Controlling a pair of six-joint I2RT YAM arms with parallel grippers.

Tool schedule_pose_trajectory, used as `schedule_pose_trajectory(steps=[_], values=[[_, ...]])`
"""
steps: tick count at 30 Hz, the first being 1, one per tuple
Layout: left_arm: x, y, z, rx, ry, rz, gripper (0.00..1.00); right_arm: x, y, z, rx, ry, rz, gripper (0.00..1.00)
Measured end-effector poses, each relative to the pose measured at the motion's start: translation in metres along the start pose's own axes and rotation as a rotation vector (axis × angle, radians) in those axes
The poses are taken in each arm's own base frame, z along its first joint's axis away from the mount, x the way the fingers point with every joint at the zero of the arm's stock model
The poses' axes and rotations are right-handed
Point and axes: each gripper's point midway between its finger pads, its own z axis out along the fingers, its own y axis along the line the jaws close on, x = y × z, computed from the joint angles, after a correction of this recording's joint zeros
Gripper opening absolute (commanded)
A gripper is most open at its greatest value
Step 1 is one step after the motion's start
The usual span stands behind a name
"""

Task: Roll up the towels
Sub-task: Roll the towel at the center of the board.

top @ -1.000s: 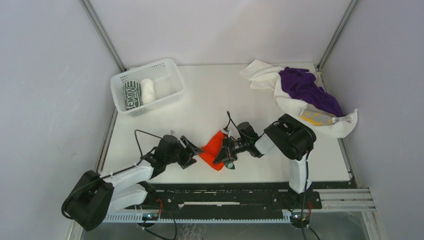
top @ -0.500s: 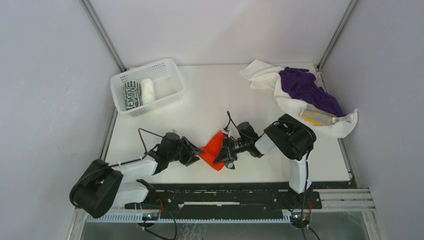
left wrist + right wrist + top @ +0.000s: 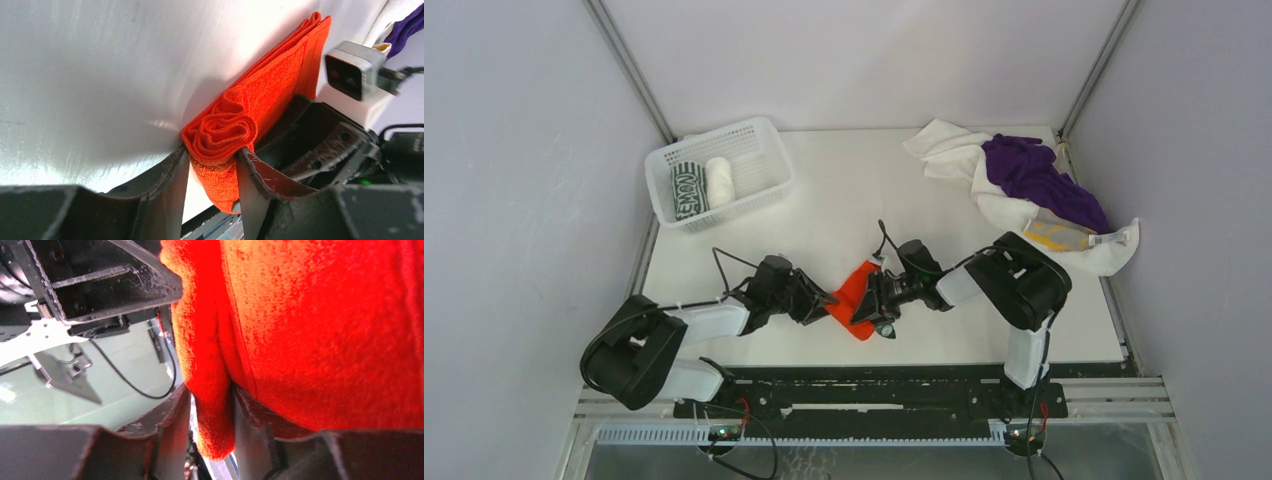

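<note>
Orange-red towel (image 3: 852,290), partly rolled, lies near the middle of the white table's (image 3: 844,190) near edge, its rolled end clamped by the left gripper (image 3: 212,156), another fold between the right gripper's (image 3: 210,401) part-spread jaws, whether pinched I cannot tell, pale walls (image 3: 874,60) around.

Worktop (image 3: 844,190): white, flat.
Mesh basket (image 3: 754,197): white plastic, at the worktop's far left corner.
Orange-red towel (image 3: 852,290): partly rolled, right of the basket and nearer the arms, well apart from it.
White towel (image 3: 944,150): crumpled, far right of the basket, under a purple towel (image 3: 1034,175) and a yellow-and-grey towel (image 3: 1056,236).
</note>
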Motion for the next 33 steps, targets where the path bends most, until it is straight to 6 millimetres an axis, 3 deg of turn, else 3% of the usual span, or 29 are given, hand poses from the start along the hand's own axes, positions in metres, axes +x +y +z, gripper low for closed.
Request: schedule_pose_trajectory(steps=[10,14,21,26,29,33], values=[[0.002,-0.002,0.003,-0.031,0.014,0.019,0.45,-0.005,0.014,-0.019,0.273,-0.103,-0.195,0.55],[0.003,-0.004,0.004,-0.044,0.021,0.036,0.46,-0.004,0.019,-0.031,0.406,-0.143,-0.298,0.56],[0.005,-0.006,0.006,-0.058,0.028,0.053,0.47,0.011,0.054,-0.043,0.628,-0.225,-0.678,0.52],[0.005,-0.006,0.006,-0.063,0.027,0.062,0.47,0.023,0.072,-0.033,0.723,-0.222,-0.940,0.53],[0.005,-0.006,0.006,-0.064,0.028,0.062,0.47,0.025,0.067,-0.023,0.804,-0.197,-1.044,0.54],[0.005,-0.006,0.006,-0.064,0.028,0.063,0.47,0.024,0.043,-0.015,0.933,-0.145,-1.123,0.55]])
